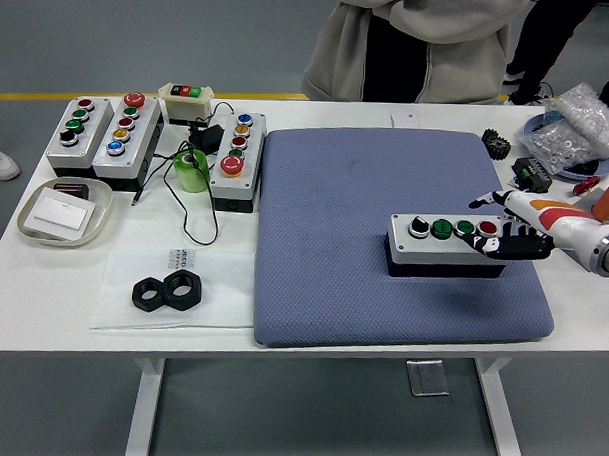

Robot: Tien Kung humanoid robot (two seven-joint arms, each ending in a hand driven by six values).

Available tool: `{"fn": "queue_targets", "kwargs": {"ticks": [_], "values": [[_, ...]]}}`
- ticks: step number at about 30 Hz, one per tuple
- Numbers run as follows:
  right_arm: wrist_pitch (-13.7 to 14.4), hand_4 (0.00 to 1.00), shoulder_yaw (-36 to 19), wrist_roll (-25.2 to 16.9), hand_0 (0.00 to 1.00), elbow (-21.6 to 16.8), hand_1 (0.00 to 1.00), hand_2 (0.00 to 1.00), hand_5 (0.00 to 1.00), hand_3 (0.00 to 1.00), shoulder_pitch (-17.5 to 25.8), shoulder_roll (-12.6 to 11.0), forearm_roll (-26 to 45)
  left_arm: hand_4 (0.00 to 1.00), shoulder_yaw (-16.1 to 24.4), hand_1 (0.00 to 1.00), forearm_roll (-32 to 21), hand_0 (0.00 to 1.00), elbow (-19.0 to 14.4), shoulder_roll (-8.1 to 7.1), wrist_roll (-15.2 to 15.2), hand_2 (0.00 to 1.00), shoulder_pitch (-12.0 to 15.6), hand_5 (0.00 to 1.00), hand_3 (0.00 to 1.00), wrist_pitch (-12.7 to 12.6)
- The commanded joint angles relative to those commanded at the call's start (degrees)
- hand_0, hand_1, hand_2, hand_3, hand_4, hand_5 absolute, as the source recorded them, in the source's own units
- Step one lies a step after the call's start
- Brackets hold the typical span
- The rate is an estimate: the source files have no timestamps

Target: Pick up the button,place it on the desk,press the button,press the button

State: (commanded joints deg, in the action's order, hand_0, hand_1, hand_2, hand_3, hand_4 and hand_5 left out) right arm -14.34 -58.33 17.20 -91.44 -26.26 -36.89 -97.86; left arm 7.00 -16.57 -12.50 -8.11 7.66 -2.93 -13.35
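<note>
Button box [446, 246] lies on the blue pad [384, 241] on the desk [211, 315], right of centre. Right hand [514, 235] at the box's right end; fingers [504, 245] loosely curled over its edge beside the red button, gripping nothing.

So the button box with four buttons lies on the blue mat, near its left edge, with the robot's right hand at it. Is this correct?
Not fully. In the head view the four-button box lies on the blue mat, but near the mat's right edge, not the left. The right hand is at the box's right end, by the red button.
</note>
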Motion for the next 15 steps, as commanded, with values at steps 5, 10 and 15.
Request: {"fn": "queue_targets", "kwargs": {"ticks": [5,10,15], "values": [[0.30,0.718,-1.99,0.01,0.242,-0.27,0.191,0.294,0.748,0.843,0.49,-0.40,0.02,0.641,0.08,0.831,0.17,0.702,0.01,-0.01,-0.02,0.893,0.08,0.998,0.825,-0.01],[3.72,0.717,-5.51,0.04,0.270,-0.44,0.245,0.344,0.745,0.885,1.64,-1.04,-2.81,0.641,-0.42,0.831,-0.49,0.701,-0.01,-0.06,0.20,0.893,-0.10,0.998,0.825,0.08],[6.97,0.727,-8.05,0.00,0.631,-0.52,0.615,0.801,0.688,0.998,2.10,-1.43,-4.45,0.641,-0.75,0.831,-1.00,0.703,0.00,-0.06,0.36,0.893,-0.40,0.998,0.824,0.16]]}}
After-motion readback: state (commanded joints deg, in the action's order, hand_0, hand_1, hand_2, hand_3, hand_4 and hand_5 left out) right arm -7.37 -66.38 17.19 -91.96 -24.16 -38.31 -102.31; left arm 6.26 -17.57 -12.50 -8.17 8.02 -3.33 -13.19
